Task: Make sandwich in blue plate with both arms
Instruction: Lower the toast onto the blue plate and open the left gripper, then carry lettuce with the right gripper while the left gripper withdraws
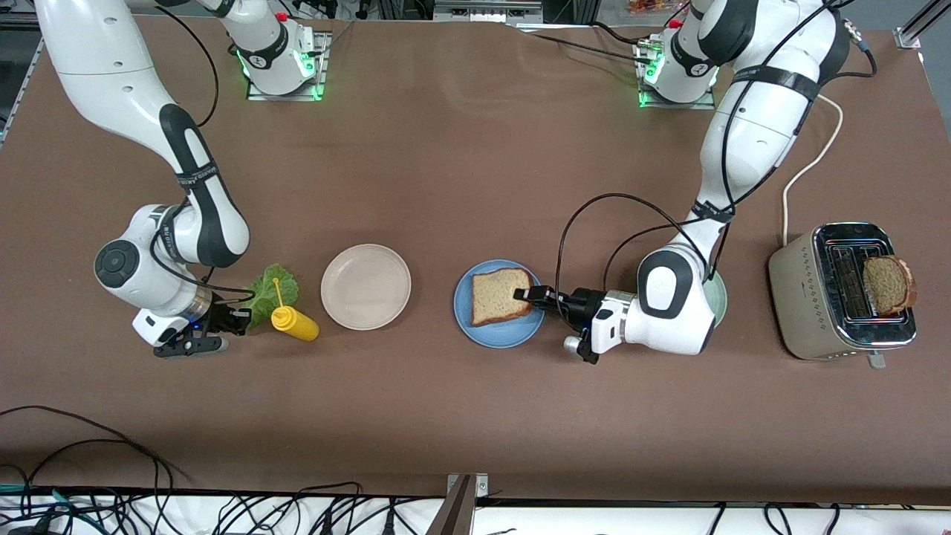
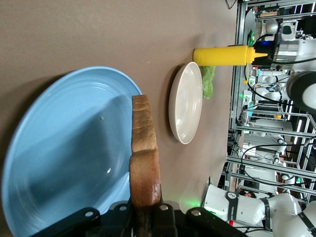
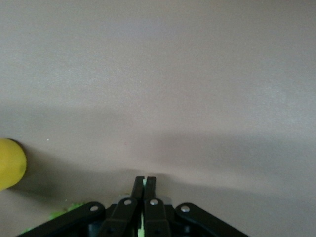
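A brown table (image 1: 446, 171) fills the scene, with two white robot arms reaching over it from their bases along one edge and loose black cables lying along the edge nearest the front camera. Near the middle of the table sits a blue plate (image 1: 475, 327). The left gripper (image 1: 529, 294) is low over the plate's rim on the side toward the left arm's end of the table, and its fingers are clamped on the edge of a slice of bread (image 1: 499, 296). In the left wrist view the bread slice (image 2: 144, 163) is held about level by its edge between the closed fingers, above the blue plate (image 2: 59, 148). A pale green plate (image 1: 719, 297) is mostly hidden under the left arm. At the left arm's end of the table stands a cream toaster (image 1: 802, 297) with a second slice of bread (image 1: 888, 284) sticking out of one slot. Beside the blue plate, toward the right arm's end, lies a cream plate (image 1: 365, 286), then a yellow squeeze bottle (image 1: 295, 324) standing upright, then a green lettuce leaf (image 1: 271, 291). The right gripper (image 1: 236, 321) is down at the table by the lettuce, and in the right wrist view its fingers (image 3: 134, 195) are pressed together with a sliver of green between them.
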Tool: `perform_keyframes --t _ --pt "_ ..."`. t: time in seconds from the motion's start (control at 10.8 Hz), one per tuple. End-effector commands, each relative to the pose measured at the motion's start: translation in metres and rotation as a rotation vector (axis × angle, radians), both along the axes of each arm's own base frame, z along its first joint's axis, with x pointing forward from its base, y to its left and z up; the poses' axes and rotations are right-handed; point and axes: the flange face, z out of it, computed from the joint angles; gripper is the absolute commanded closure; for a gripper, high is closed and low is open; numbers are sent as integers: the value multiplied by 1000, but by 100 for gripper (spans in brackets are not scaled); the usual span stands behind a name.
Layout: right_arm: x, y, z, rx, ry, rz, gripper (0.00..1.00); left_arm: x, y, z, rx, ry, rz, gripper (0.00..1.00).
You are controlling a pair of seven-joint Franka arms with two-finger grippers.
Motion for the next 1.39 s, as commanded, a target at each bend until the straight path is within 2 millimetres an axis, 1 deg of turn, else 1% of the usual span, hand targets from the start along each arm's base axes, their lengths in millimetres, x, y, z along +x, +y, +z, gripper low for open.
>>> perform_keyframes --t 0.0,0.09,0.19,0.28,0.46,0.56,0.65,0.83,0.93,1.02,1.11,1.2,1.3 --pt "1 -1 43 35 44 15 100 5 -4 -7 -35 -24 13 1" --pt "-1 0 57 47 62 12 100 9 4 -2 -27 -52 5 0" --pt "-2 1 72 55 77 15 100 12 11 -3 -14 -82 -9 0" --pt "-2 2 90 63 86 18 100 13 17 -1 9 -109 -30 0" --pt "-2 5 122 105 128 12 100 20 32 12 107 -176 -93 0" --pt "-4 7 140 124 134 11 100 24 40 25 169 -212 -126 0" --pt "-6 10 152 133 143 13 100 26 51 31 223 -239 -162 0" --pt "-7 13 179 182 165 4 100 35 80 55 336 -298 -209 0" --pt "-7 21 200 226 187 3 100 34 89 69 385 -298 -244 0" --pt "-7 27 213 248 210 -18 100 36 101 91 443 -304 -255 0" --pt "-6 34 226 250 225 -54 100 37 111 116 515 -318 -272 0" --pt "-7 51 232 248 235 -63 100 35 116 143 571 -326 -277 0" --pt "-6 71 243 244 236 -82 100 33 122 165 629 -326 -274 0"
